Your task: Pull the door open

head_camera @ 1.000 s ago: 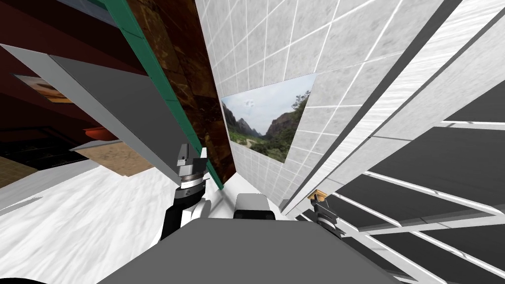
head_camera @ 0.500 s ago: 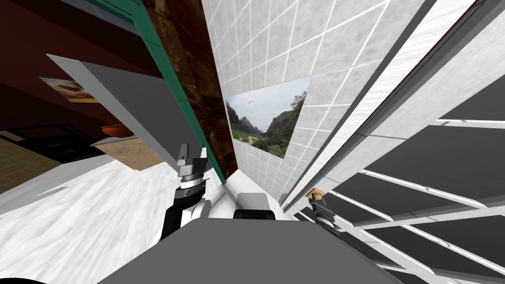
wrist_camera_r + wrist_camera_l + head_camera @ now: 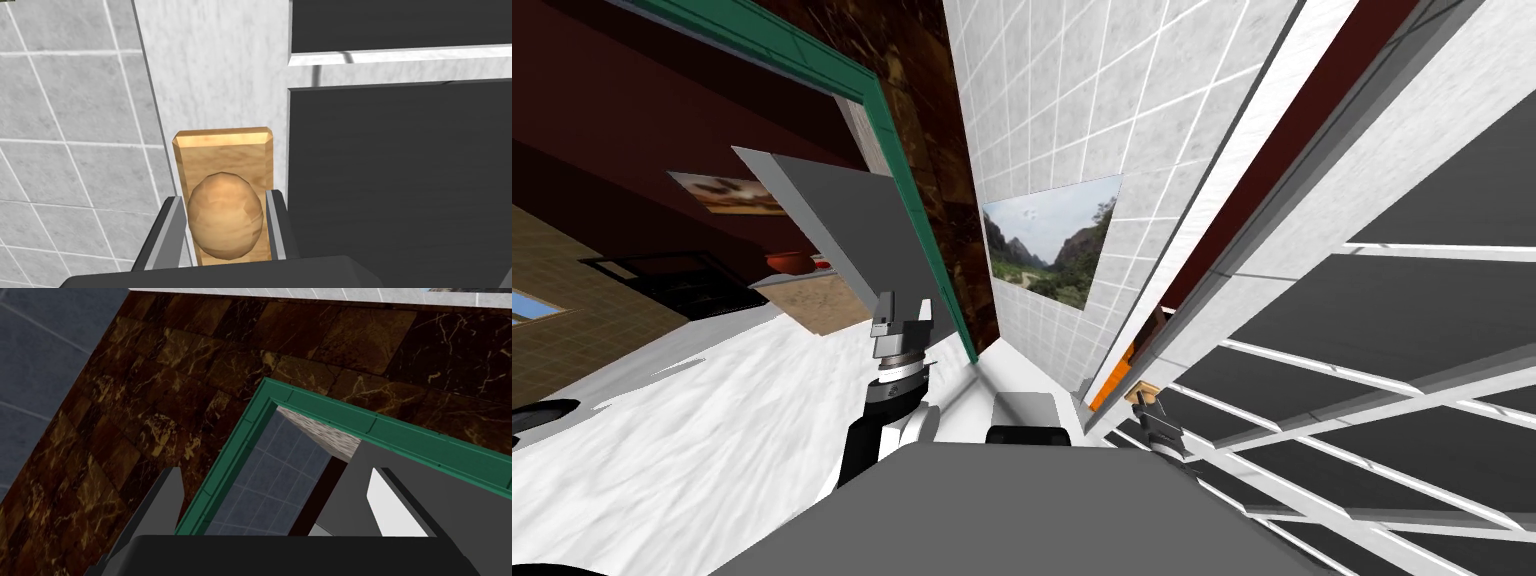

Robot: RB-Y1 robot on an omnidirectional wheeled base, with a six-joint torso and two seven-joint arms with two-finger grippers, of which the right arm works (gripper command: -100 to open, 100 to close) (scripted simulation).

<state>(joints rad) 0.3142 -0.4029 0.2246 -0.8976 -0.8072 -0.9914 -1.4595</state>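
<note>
change since half a second ago: door [image 3: 1362, 330] edge has swung off the grey tiled wall [image 3: 1072, 120]; a dark red gap [image 3: 1247, 200], orange at its foot, now runs along it at 2 o'clock. my view has turned too.
door: white grained frame, flat dark rectangular panels, 3 o'clock.
knob [image 3: 225, 220]: rounded, faceted tan wood on an oblong bevelled backplate [image 3: 225, 150], 5 o'clock of the landscape picture [image 3: 1047, 250].
right gripper [image 3: 224, 197]: blades clamped on the knob's sides.
left gripper [image 3: 904, 300]: blades spread, empty, 9 o'clock, facing a green door frame [image 3: 320, 410] in a brown veined marble wall [image 3: 150, 388].
</note>
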